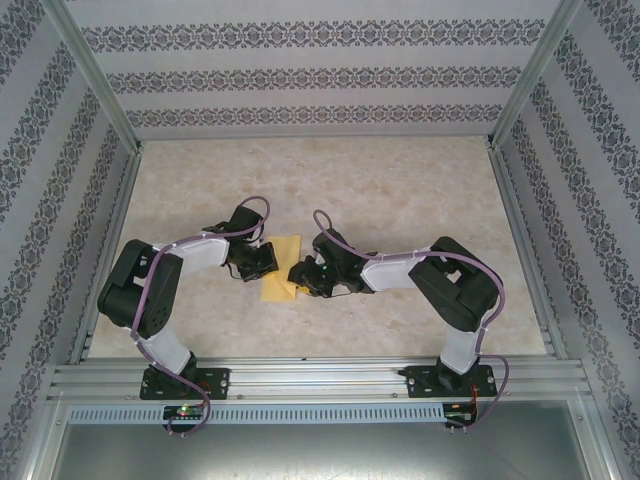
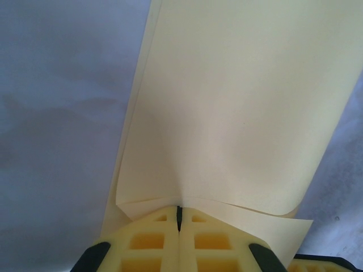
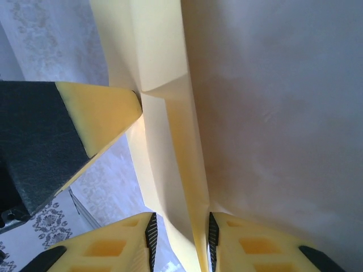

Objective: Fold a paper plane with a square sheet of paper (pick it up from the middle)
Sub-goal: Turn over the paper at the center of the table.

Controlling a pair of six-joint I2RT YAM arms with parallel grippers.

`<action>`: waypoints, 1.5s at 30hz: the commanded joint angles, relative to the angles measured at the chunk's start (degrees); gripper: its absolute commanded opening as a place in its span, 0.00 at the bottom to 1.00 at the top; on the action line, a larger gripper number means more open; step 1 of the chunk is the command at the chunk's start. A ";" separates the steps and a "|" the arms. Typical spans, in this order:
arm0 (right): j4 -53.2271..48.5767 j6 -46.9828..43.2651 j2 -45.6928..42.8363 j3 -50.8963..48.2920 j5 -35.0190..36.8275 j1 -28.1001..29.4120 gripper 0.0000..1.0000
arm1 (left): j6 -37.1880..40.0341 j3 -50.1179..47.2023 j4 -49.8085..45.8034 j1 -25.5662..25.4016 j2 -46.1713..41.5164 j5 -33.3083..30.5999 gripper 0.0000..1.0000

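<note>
Above the table (image 1: 400, 190), left pincer (image 2: 179, 214) pinches the paper (image 2: 238, 113); right pincer (image 3: 180, 238) straddles it, grip unclear.

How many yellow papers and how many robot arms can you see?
Yellow paper: 1
Robot arms: 2 (left arm, right arm)
Total: 3

This is a robotics lab test cell, not a lived-in room. A marble-look tabletop (image 1: 400, 190) is boxed in by bare aluminium posts (image 1: 103, 90) and flat wallpaper-printed panels (image 1: 320, 80) at 9, 12 and 3 o'clock. At 6 o'clock a slotted metal rail (image 1: 320, 378) carries two bolted-down, cabled robot arms (image 1: 150, 290).
</note>
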 commanded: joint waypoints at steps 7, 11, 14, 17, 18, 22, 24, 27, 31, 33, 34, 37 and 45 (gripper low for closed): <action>6.80 -0.37 4.79 2.07 -0.10 -2.32 0.33 | 0.22 -1.39 -3.18 1.14 -0.36 -0.95 0.02; 9.56 -0.75 5.69 2.35 -0.79 -3.27 0.34 | 0.21 -1.42 -3.40 1.26 -0.70 -1.12 0.01; 11.20 -1.32 6.64 3.01 -2.48 -3.58 0.33 | 0.21 -1.48 -3.40 1.45 -0.79 -1.11 0.02; 11.38 -2.10 7.29 3.22 -3.40 -3.45 0.32 | 0.17 -1.48 -3.40 1.57 -0.80 -0.97 0.01; 11.36 -2.49 7.37 3.24 -3.53 -3.29 0.32 | 0.10 -1.43 -3.33 1.59 -0.75 -1.00 0.01; 11.26 -3.81 7.20 2.68 -4.05 -2.63 0.33 | -0.03 -1.15 -3.48 1.65 -0.97 -0.83 0.02; 11.32 -3.96 6.98 1.97 -4.09 -2.47 0.33 | -0.04 -1.18 -3.71 1.77 -1.12 -0.94 0.02; 11.41 -3.95 6.69 1.48 -4.41 -2.21 0.33 | -0.04 -1.15 -3.76 1.75 -1.23 -0.94 0.01; 9.54 -4.30 6.00 1.45 -3.53 -1.70 0.31 | -0.16 -1.13 -3.86 1.77 -1.45 -1.17 0.02; 8.10 -4.57 6.06 1.74 -3.63 -1.40 0.31 | -0.24 -1.26 -3.75 1.70 -1.56 -0.95 0.02; 8.15 -4.21 6.10 1.68 -3.51 -1.31 0.31 | -0.25 -1.25 -3.75 1.76 -1.59 -1.00 0.02; 8.51 -3.23 6.63 1.57 -3.48 -0.94 0.30 | -0.25 -1.41 -3.75 1.73 -1.67 -0.94 0.02; 8.00 -2.49 7.39 2.23 -3.23 -0.80 0.22 | -0.34 -1.82 -3.25 1.77 -1.93 -0.47 0.02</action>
